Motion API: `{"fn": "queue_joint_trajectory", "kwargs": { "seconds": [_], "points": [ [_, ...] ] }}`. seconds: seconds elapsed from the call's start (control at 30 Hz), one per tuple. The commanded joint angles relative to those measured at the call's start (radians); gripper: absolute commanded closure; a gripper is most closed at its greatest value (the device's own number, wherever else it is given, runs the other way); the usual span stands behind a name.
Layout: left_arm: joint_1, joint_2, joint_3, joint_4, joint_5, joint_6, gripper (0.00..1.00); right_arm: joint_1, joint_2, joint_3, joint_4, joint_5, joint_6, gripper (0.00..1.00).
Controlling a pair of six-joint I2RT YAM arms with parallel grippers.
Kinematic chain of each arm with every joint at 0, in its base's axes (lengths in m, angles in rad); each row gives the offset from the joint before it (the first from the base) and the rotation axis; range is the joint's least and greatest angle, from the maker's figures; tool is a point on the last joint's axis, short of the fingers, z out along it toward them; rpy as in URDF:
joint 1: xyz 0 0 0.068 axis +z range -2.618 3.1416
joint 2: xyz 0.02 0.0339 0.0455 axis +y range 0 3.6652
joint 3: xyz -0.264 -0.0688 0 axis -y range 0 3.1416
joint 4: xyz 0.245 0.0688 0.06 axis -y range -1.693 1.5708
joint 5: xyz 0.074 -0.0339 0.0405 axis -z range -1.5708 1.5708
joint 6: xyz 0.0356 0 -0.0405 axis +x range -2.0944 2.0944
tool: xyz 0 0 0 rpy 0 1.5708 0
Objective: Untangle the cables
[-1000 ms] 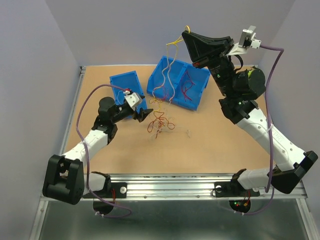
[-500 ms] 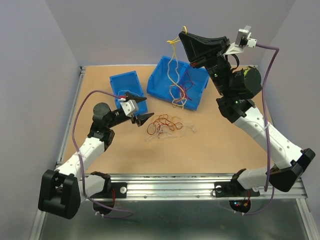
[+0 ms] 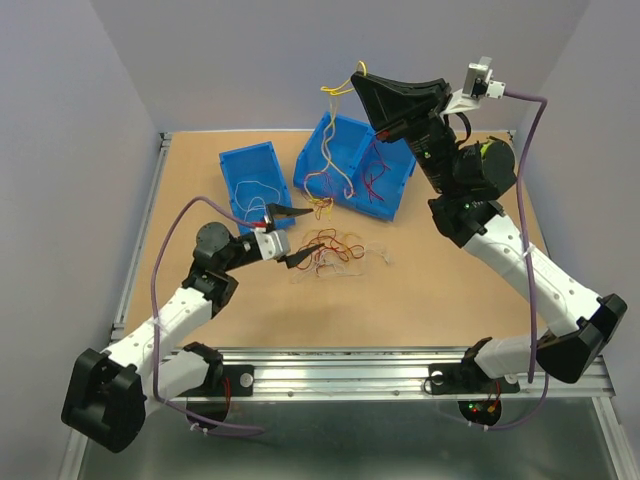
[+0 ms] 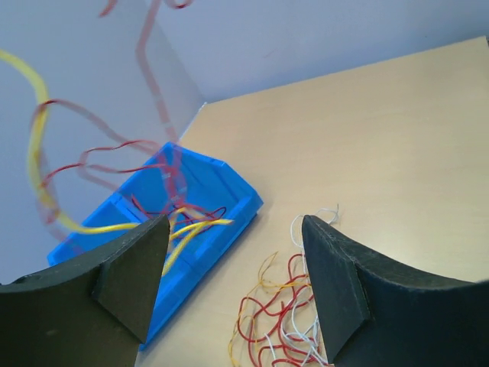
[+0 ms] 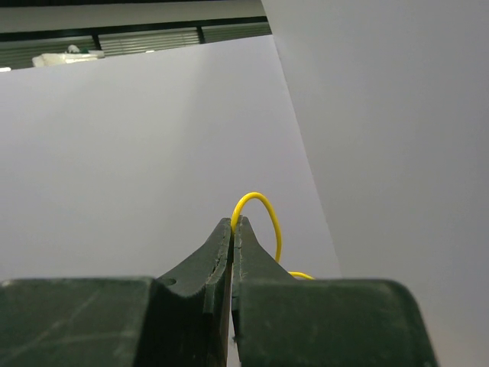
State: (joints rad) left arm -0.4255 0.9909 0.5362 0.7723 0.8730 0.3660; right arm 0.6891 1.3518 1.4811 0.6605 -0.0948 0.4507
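**A:** How should the right gripper (image 5: 232,223) free that yellow cable (image 5: 263,202)?

**B:** It's clamped on the cable and raised high. I'd lift slowly, so the strands dangling below it shed over the blue bin (image 3: 398,190).

**A:** And the left gripper (image 4: 237,229)?

**B:** It's well above the table and reaching forward, jaws apart. The tangle (image 4: 279,325) lies just ahead, beneath its fingertips, so pin that.

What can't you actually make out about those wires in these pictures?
Right wrist view: the right tool pinches a yellow cable; its fingers hide whatever hangs below.
Left wrist view: the hanging cables are blurred.
Top view: the table pile is too small to trace knots.
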Motion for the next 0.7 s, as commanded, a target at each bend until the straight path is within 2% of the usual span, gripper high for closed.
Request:
{"fn": "queue_joint_trajectory", "kwargs": {
  "seconds": [0.0,0.07,0.27,0.5,0.57,0.67],
  "points": [
    [-0.076,-0.044,-0.061,0.117,-0.095,0.164,0.19,0.007,0.009,-0.01,0.077,-0.032,0.039,0.99],
    [-0.105,-0.041,-0.068,0.157,-0.136,0.217,0.19,0.007,0.02,-0.007,0.082,-0.04,0.046,0.99],
    [-0.124,0.026,-0.019,0.218,-0.31,0.208,0.23,0.007,0.04,-0.013,0.102,-0.046,0.074,0.99],
    [-0.154,-0.009,-0.054,0.263,-0.387,0.277,0.23,0.009,0.052,-0.024,0.116,-0.048,0.083,1.0],
    [-0.165,-0.02,-0.054,0.252,-0.385,0.318,0.21,0.007,0.053,-0.024,0.116,-0.048,0.082,0.99],
    [-0.188,-0.031,-0.032,0.182,-0.364,0.404,0.11,0.009,0.05,-0.027,0.117,-0.051,0.082,0.99]
  ]
}}
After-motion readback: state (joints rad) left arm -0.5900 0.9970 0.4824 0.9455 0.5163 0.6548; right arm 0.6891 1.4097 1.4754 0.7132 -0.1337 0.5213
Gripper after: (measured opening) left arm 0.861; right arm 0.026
